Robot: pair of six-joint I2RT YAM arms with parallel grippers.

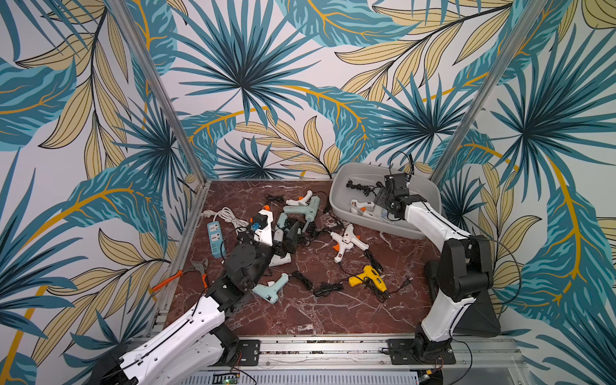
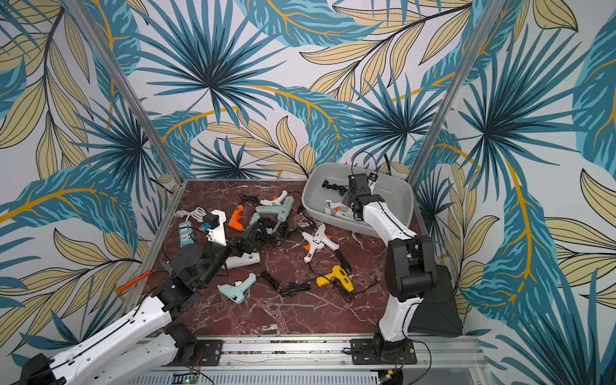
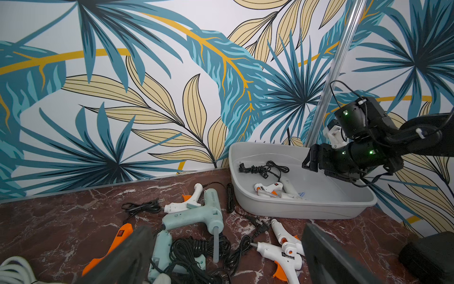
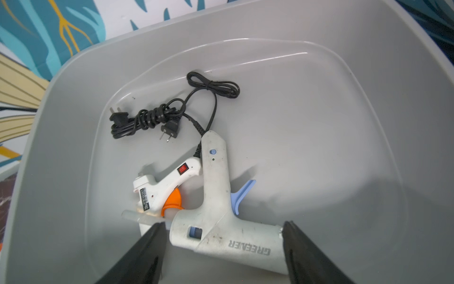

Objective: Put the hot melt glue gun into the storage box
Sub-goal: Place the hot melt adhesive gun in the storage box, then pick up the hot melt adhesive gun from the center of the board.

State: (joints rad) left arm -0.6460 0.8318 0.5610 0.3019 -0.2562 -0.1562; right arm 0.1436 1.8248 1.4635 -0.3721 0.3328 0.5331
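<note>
The light grey storage box (image 1: 420, 196) (image 2: 396, 196) (image 3: 307, 209) stands at the table's back right corner. On its floor (image 4: 319, 123) lie a white glue gun with a blue trigger (image 4: 221, 221), a smaller white one with an orange trigger (image 4: 167, 182) and their black cords. My right gripper (image 4: 222, 223) (image 1: 380, 203) is still above the white blue-trigger gun, jaws apart and not yet around it. My left gripper (image 3: 226, 228) (image 1: 286, 238) hangs wide open over a pile of glue guns left of centre, holding nothing.
Loose on the marble table are a yellow gun (image 1: 366, 278), several white ones (image 1: 346, 240), a pale teal one (image 1: 271, 286), a large teal one (image 1: 305, 208), an orange one (image 2: 236, 217) and tangled cords. A power strip (image 1: 215, 238) and pliers (image 1: 180, 275) lie at the left edge.
</note>
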